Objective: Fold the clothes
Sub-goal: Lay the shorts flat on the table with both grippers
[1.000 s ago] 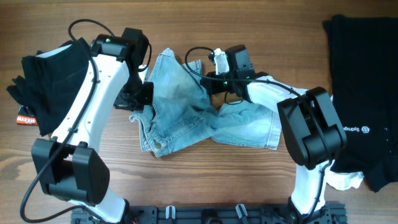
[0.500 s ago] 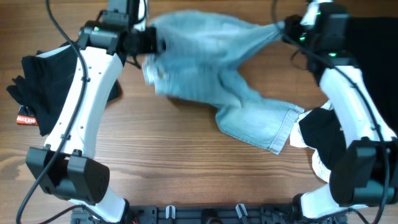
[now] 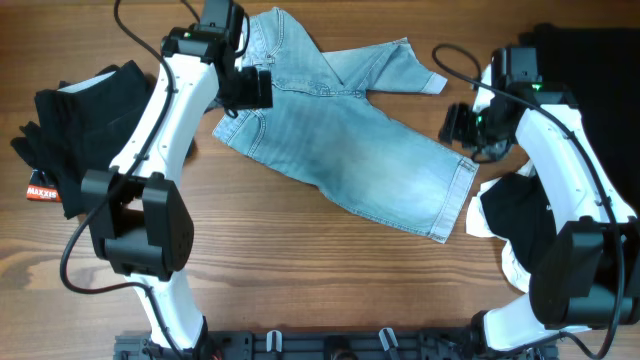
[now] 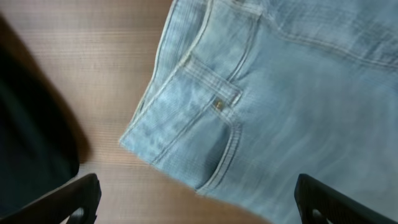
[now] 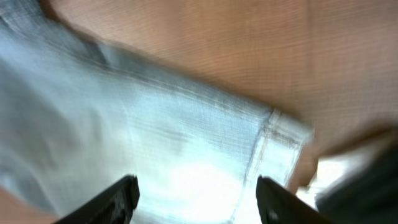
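The clothes in play are pale blue denim shorts (image 3: 340, 150), lying spread flat on the wooden table, waistband at the upper left and leg hems at the lower and upper right. My left gripper (image 3: 250, 88) hovers over the waistband corner, wide open and holding nothing. In the left wrist view its fingers (image 4: 74, 199) frame bare wood and a pocket of the shorts (image 4: 217, 106). Open too, my right gripper (image 3: 460, 125) hangs above the right leg by the hem. The right wrist view is blurred, with the shorts (image 5: 186, 137) under the right gripper (image 5: 196, 199).
A pile of black garments (image 3: 85, 120) with a red label (image 3: 42, 188) lies at the left edge. Another black garment (image 3: 590, 150) covers the right side. A black and white piece (image 3: 515, 215) lies beside the shorts' lower hem.
Half a second ago both grippers held the shorts stretched in the air at the far edge. Now both have opened and let go, and the shorts lie spread on the table.
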Robot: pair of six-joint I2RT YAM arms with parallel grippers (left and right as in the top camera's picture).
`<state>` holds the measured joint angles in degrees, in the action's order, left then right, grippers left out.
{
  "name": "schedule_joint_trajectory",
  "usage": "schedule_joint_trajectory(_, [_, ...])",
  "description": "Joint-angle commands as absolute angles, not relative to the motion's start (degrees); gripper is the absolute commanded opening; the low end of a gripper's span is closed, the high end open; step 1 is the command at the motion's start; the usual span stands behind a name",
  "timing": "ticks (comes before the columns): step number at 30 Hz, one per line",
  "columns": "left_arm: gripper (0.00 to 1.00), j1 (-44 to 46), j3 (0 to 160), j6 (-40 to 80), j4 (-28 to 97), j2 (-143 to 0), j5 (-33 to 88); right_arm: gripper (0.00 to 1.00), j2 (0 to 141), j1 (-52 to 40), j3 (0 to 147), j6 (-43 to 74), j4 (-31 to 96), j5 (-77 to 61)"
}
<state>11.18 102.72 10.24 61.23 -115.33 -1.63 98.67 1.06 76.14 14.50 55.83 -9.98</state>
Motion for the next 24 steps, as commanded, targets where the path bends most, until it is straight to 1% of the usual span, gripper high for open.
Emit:
schedule_joint_trajectory(1, [1.00,10.1,102.7,11.0,65.4,-117.4,-2.4,0.68,99.3,0.9,75.2,15.0,61.5,-13.0])
schedule_joint_trajectory(4, [1.00,9.5,100.1,11.0,63.7,-118.9,-2.4,0.70,99.3,0.0,73.3,16.6,64.2,-14.7])
schedule_joint_trajectory(6, [1.00,8.7,97.2,11.0,60.3,-120.3,-2.5,0.72,99.3,-1.7,70.6,17.1,63.7,-16.2])
schedule_joint_trajectory(9, [1.00,7.1,94.2,10.9,54.3,-122.1,-2.4,0.74,99.3,-4.0,66.1,22.8,60.7,-16.0])
schedule_joint_trajectory(13, [0.99,5.9,90.7,10.7,47.7,-122.7,-2.4,0.74,99.3,-4.7,61.2,25.7,56.9,-16.0])
schedule_joint_trajectory(14, [0.91,5.9,90.4,10.7,47.5,-122.7,-2.2,0.74,99.3,-4.7,60.3,26.0,56.2,-15.9])
schedule_joint_trajectory(15, [0.77,5.9,89.8,10.7,47.9,-122.7,-0.9,0.74,99.3,-4.7,59.2,27.1,55.3,-15.2])
schedule_joint_trajectory(17, [0.42,5.9,89.1,10.8,50.3,-122.7,1.8,0.74,99.3,-4.7,56.5,28.9,53.1,-12.9])
schedule_joint_trajectory(18, [0.27,5.9,88.8,10.8,51.7,-122.7,2.5,0.74,99.3,-4.7,55.6,28.9,52.1,-12.9])
schedule_joint_trajectory(19, [0.19,5.9,88.3,10.8,52.9,-122.7,3.0,0.73,99.3,-4.7,54.5,29.0,51.1,-13.0])
schedule_joint_trajectory(20, [0.05,5.9,87.0,10.8,55.5,-122.7,3.1,0.73,99.3,-4.7,53.0,29.1,49.9,-13.0])
schedule_joint_trajectory(24, [0.04,5.8,81.2,10.8,61.6,-122.7,3.0,0.69,99.3,-4.7,50.0,30.3,48.5,-10.6])
